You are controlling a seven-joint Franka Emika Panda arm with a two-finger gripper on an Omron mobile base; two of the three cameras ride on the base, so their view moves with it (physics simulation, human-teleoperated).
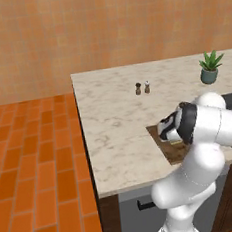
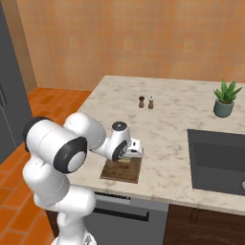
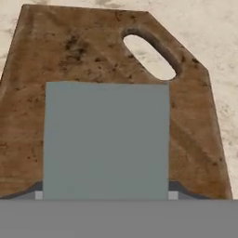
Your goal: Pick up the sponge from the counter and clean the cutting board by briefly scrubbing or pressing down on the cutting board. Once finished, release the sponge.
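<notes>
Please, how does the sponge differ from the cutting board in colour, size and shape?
Colour: the sponge shows a plain grey-blue top, while the cutting board is dark brown wood with mottled grain.
Size: the sponge is much smaller; the cutting board extends past it on three sides.
Shape: the sponge is a simple rectangle, while the cutting board has cut corners and an oval handle hole.
Both are flat, and the sponge is over the cutting board on the counter.

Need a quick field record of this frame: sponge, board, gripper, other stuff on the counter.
sponge: grey-blue pad, over the cutting board, at the gripper
cutting board: brown wood with handle slot, near the counter's front edge
gripper: low over the board; finger tips visible on either side of the sponge
counter: marbled stone
other items: two shakers, potted plant, sink
</notes>
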